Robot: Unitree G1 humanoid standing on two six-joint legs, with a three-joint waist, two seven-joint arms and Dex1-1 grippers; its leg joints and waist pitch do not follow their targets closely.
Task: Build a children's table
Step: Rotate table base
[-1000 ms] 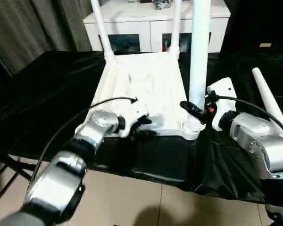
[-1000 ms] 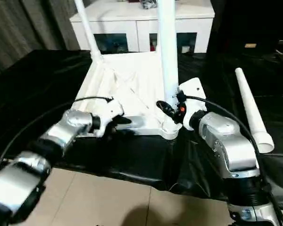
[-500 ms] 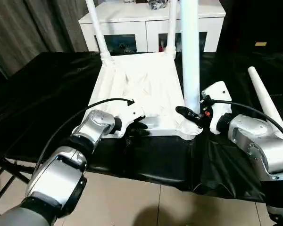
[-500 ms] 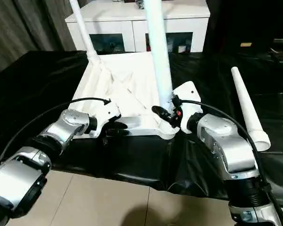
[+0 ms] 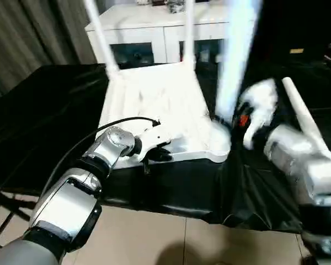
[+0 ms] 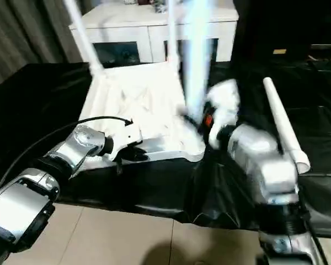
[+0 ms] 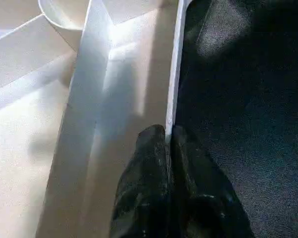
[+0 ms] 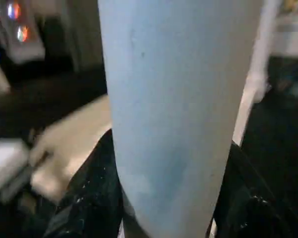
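Note:
The white tabletop (image 5: 154, 99) lies upside down on the black-covered table, ribbed underside up. Two legs (image 5: 99, 38) (image 5: 188, 27) stand in its far corner sockets. My left gripper (image 5: 157, 155) is at the near edge, its black fingers (image 7: 149, 163) pressed together on the thin rim (image 7: 175, 74). A third leg (image 5: 234, 61) stands at the near right corner, blurred and leaning slightly. My right gripper (image 5: 233, 118) is shut on its lower part, one finger (image 8: 94, 193) on each side of the tube (image 8: 174, 99). The fourth leg (image 5: 300, 113) lies on the cloth to the right.
A white cabinet (image 5: 149, 30) with dark glass doors stands right behind the table. The black cloth (image 5: 38, 116) hangs over the table's front edge above a beige tiled floor (image 5: 154, 237). Grey curtains (image 5: 27, 33) hang at the back left.
My left gripper's fingers have closed onto the tabletop's near rim. My right arm and the leg it holds are moving and blurred, the leg now leaning. The camera has shifted a little.

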